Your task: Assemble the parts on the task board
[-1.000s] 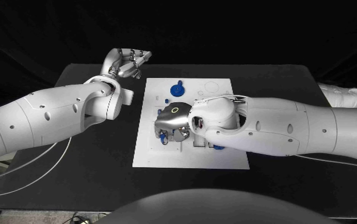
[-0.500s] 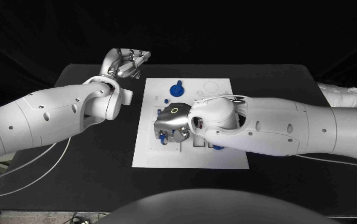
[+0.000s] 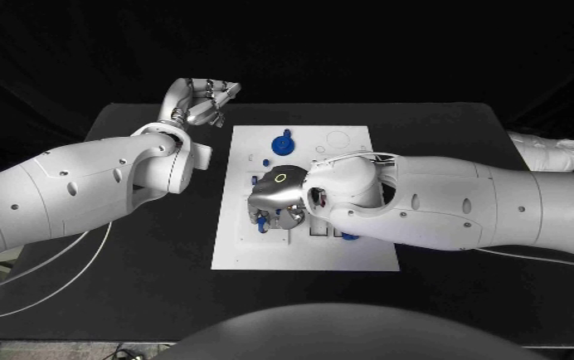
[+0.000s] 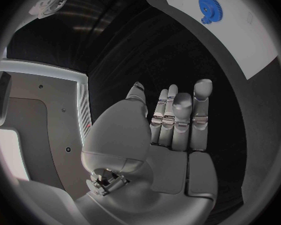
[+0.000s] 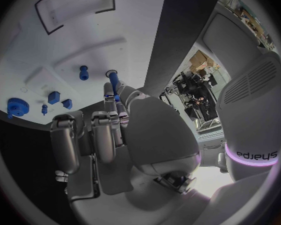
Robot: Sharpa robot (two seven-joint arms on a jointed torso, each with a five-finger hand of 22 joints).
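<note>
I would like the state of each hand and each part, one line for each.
left hand: open, holds nothing, off the task board
right hand: over the board, pinches a blue peg
blue gear: flat on the board, untouched
small blue pieces: on the board, free

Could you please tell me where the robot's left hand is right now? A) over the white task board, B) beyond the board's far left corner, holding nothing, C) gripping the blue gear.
B: the silver left hand hangs off the white task board, its fingers holding nothing.
</note>
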